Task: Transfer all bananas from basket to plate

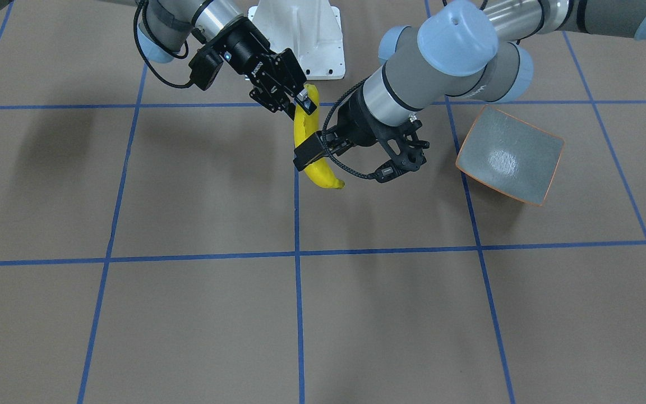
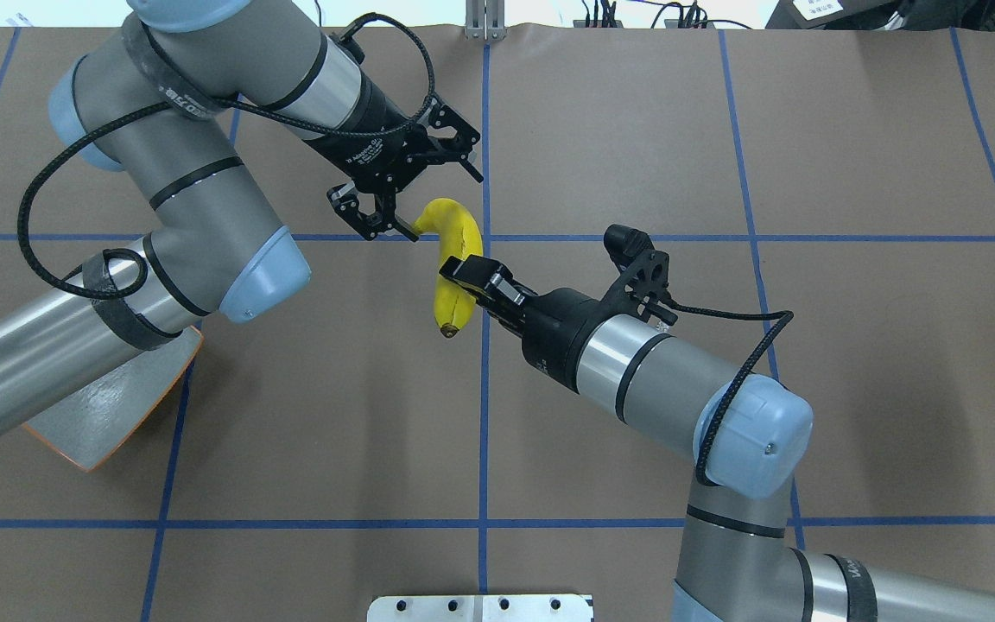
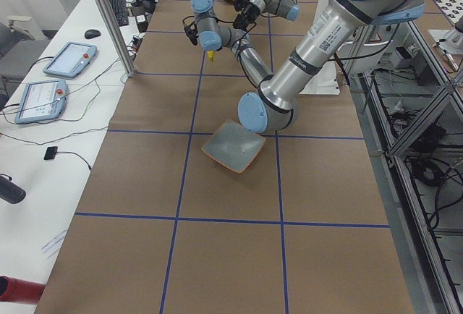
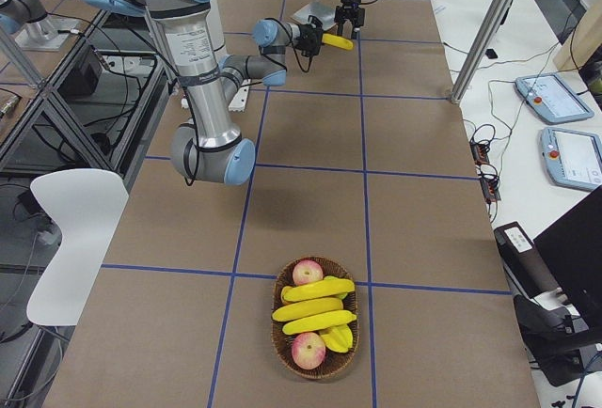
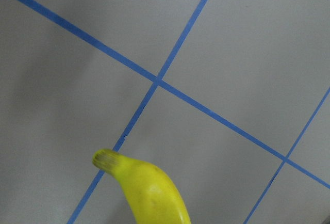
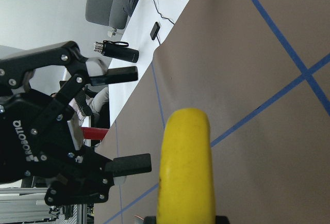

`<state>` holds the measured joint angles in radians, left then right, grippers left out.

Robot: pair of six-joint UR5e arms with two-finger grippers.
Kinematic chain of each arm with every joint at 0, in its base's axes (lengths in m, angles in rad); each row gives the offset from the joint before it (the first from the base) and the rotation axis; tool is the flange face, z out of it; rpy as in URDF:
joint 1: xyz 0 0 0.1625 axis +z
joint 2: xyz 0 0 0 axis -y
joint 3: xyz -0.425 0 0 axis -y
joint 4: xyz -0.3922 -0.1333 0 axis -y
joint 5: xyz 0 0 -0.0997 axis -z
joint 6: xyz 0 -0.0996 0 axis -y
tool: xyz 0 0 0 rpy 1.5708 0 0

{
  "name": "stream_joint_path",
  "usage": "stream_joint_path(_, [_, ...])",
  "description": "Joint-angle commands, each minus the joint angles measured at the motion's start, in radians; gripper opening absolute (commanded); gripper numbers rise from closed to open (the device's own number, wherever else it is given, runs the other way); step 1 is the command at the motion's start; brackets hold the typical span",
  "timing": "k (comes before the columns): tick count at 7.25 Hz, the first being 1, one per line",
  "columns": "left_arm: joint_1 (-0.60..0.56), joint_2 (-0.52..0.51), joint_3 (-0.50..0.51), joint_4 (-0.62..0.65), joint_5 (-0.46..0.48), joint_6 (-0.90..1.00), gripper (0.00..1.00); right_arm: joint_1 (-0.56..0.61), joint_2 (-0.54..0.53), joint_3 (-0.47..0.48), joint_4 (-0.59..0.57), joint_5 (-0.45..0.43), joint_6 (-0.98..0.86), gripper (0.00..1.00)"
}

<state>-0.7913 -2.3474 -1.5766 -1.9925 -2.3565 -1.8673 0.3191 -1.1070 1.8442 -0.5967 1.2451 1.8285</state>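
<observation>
One yellow banana [image 2: 453, 259] hangs in the air over the table's middle, with my right gripper [image 2: 463, 273] shut on it near one end. Its free end reaches my left gripper [image 6: 143, 119], which stands open. That end lies just off the fingertips [image 6: 135, 165], untouched. The left wrist view shows the banana's stem end [image 5: 105, 159] over the brown table. The grey-green plate [image 1: 511, 154] with an orange rim lies bare on my left side, partly under the left arm [image 2: 109, 423]. The basket [image 4: 276, 328] stands at the table's right end with more bananas [image 4: 310, 309] in it.
Two apples [image 4: 308, 273] lie in the basket with the bananas. The white robot base [image 1: 300, 33] sits at the table's near edge. A metal pole [image 4: 480, 41] and a side bench with tablets [image 4: 550, 98] stand along the far edge.
</observation>
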Motion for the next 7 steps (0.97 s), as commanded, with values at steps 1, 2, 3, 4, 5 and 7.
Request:
stream_joint_path(1, [0.012, -0.001, -0.002, -0.002, 0.0, -0.006, 0.94, 0.0, 0.002, 0.0, 0.0, -0.007, 0.0, 0.0])
stream_joint_path(2, [0.012, -0.001, -0.002, -0.005, 0.0, -0.006, 0.84, 0.0, 0.004, 0.0, 0.0, -0.006, 0.0, 0.0])
stream_joint_path(3, [0.015, -0.001, -0.002, -0.009, 0.0, -0.006, 0.72, 0.0, 0.007, 0.0, 0.0, -0.006, 0.0, 0.0])
stream_joint_path(4, [0.017, -0.001, -0.002, -0.009, 0.0, -0.006, 0.59, 0.0, 0.01, 0.0, 0.0, -0.007, 0.0, 0.0])
stream_joint_path(5, [0.017, -0.001, -0.002, -0.009, 0.0, -0.006, 0.17, 0.0, 0.01, 0.0, 0.0, -0.007, 0.0, 0.0])
stream_joint_path(7, [0.018, -0.001, -0.005, -0.008, 0.0, -0.003, 0.0, 0.0, 0.009, -0.002, 0.003, -0.006, -0.017, 0.56])
